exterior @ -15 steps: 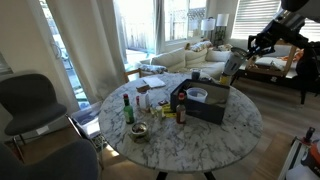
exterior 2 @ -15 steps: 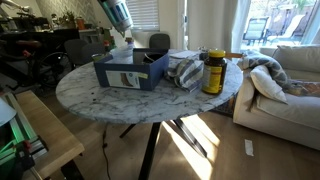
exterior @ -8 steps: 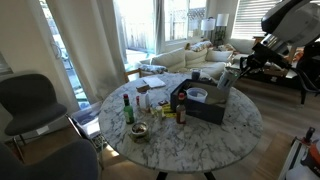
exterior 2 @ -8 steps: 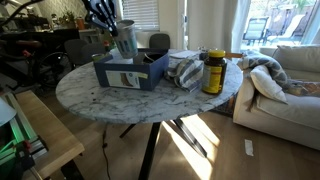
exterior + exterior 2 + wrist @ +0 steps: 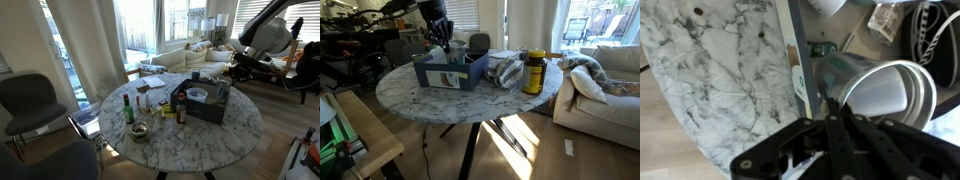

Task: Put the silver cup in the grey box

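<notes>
The gripper [image 5: 442, 38] has come down. A moment ago it was up in the air, holding the silver cup [image 5: 446, 48] high over the desk [image 5: 490, 100]. Now it is low, right over the grey box [image 5: 448, 74], and the cup is at the top of the box or just inside it. In the wrist view the gripper [image 5: 835, 118] looks closed on the side of the silver cup [image 5: 880, 92]. The cup is tipped, so you can see into its round mouth. The pale edge of the box [image 5: 797, 70] is just to the left of the cup, and the marble desk [image 5: 720, 70] is left of that, so the cup is on the box side of the edge. In an exterior view the arm reaches in from the right, and the gripper [image 5: 232, 72] is over the far right end of the box [image 5: 208, 108]. The yellow jar [image 5: 533, 72] stands well apart, on the right. I think the job is almost done. The cup is over the right place, so the gripper only needs to let go.
</notes>
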Robot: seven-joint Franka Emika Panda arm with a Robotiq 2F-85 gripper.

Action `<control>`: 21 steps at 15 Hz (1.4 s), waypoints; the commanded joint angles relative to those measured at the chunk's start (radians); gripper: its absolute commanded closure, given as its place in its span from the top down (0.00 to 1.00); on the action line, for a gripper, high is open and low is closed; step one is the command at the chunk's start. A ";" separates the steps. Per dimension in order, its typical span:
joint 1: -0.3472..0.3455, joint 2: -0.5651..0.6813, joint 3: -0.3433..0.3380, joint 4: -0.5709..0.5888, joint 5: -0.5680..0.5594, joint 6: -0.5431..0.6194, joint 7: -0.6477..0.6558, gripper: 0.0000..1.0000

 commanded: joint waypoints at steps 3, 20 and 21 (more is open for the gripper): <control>-0.011 0.215 0.024 0.107 -0.164 0.048 0.222 0.01; 0.050 -0.189 0.069 -0.056 -0.280 0.123 0.279 1.00; 0.029 -0.045 0.081 0.053 -0.286 0.091 0.337 0.87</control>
